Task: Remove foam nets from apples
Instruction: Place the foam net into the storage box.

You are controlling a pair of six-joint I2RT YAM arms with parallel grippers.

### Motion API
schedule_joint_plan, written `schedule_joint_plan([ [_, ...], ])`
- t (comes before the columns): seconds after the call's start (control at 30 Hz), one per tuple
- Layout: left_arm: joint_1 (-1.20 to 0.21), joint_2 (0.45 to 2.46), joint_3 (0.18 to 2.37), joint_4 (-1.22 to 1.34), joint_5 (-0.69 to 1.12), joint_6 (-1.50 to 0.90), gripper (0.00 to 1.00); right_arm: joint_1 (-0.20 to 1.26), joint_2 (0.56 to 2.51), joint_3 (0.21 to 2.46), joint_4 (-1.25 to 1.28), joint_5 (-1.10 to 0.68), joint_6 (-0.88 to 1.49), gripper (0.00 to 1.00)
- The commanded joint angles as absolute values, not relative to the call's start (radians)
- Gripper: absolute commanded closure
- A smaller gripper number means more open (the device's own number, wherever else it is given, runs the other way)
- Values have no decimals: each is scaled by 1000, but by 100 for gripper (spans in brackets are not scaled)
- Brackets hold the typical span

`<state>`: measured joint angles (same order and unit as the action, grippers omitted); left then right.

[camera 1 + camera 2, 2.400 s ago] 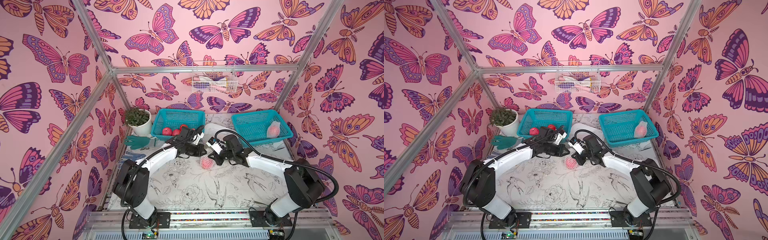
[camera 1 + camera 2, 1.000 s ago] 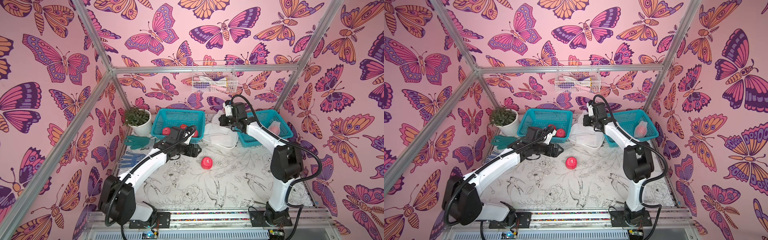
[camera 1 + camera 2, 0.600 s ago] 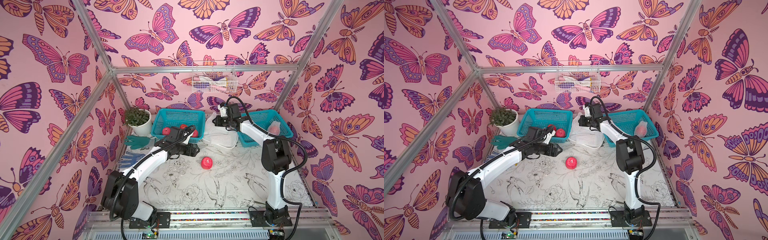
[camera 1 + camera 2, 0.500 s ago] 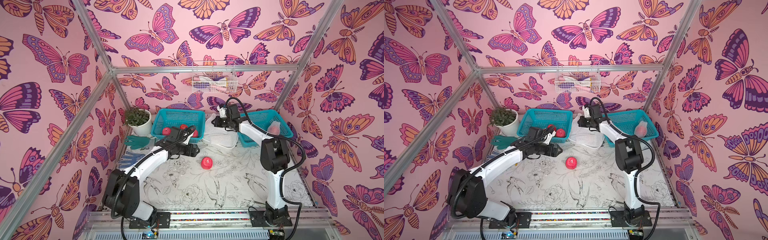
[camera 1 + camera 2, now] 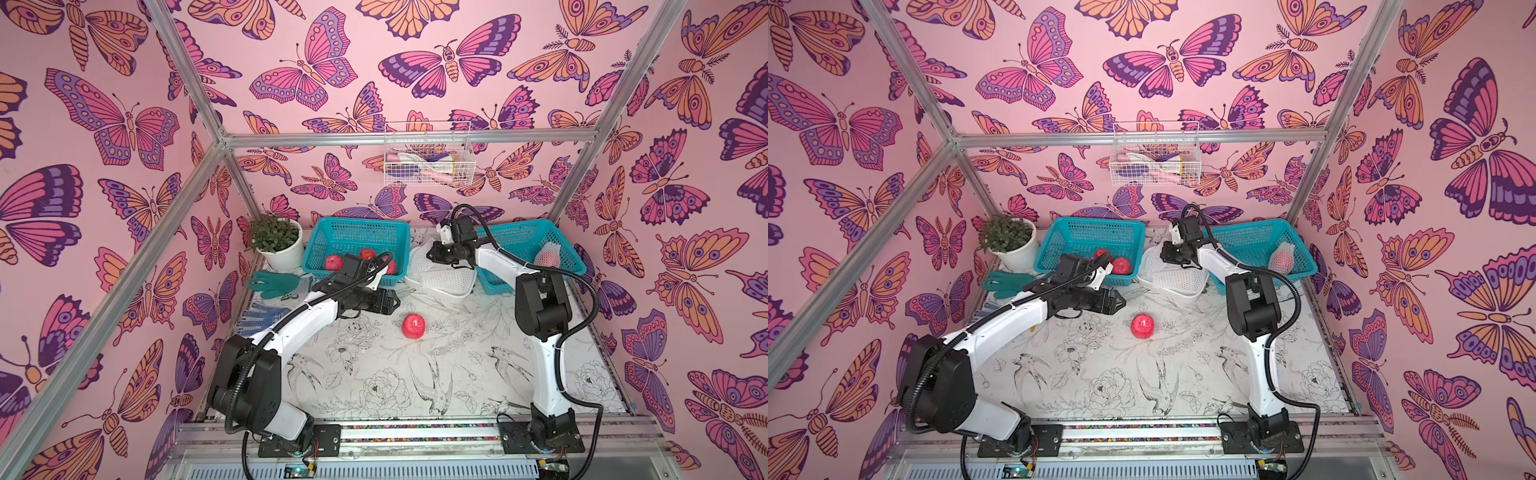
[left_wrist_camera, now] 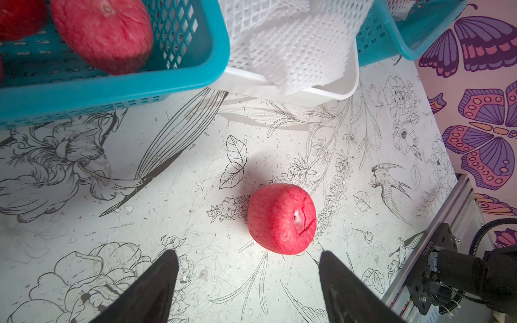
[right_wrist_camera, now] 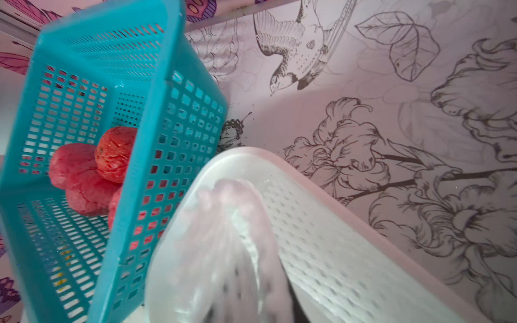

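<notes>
Pink butterfly walls [image 5: 124, 124] enclose the sketch-printed table [image 5: 374, 374]; left hand [image 5: 394, 302] spread wide, right hand [image 5: 434, 257] unclear whether clenched.

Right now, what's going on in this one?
The right gripper hangs over the white tub of foam nets with a net at its tips; blur hides whether it grips. The open left gripper faces a bare apple on the table. One netted apple sits in a teal basket.
</notes>
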<state>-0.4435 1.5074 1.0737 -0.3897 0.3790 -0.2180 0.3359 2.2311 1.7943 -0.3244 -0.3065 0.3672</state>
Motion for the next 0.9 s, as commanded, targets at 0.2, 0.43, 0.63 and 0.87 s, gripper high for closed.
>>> schedule_joint_plan([
  [0.2, -437, 1495, 1083, -374, 411, -235, 19, 339, 2146, 1802, -415, -141, 310, 43],
  [0.43, -439, 1468, 1075, -374, 409, -240, 19, 355, 2099, 1807, -444, -78, 268, 22],
  [0.63, -440, 1462, 1079, -385, 411, -240, 19, 360, 2083, 1800, -473, -80, 264, 16],
  [0.87, -451, 1445, 1075, -393, 403, -240, 19, 360, 2065, 1775, -479, -59, 259, 14],
])
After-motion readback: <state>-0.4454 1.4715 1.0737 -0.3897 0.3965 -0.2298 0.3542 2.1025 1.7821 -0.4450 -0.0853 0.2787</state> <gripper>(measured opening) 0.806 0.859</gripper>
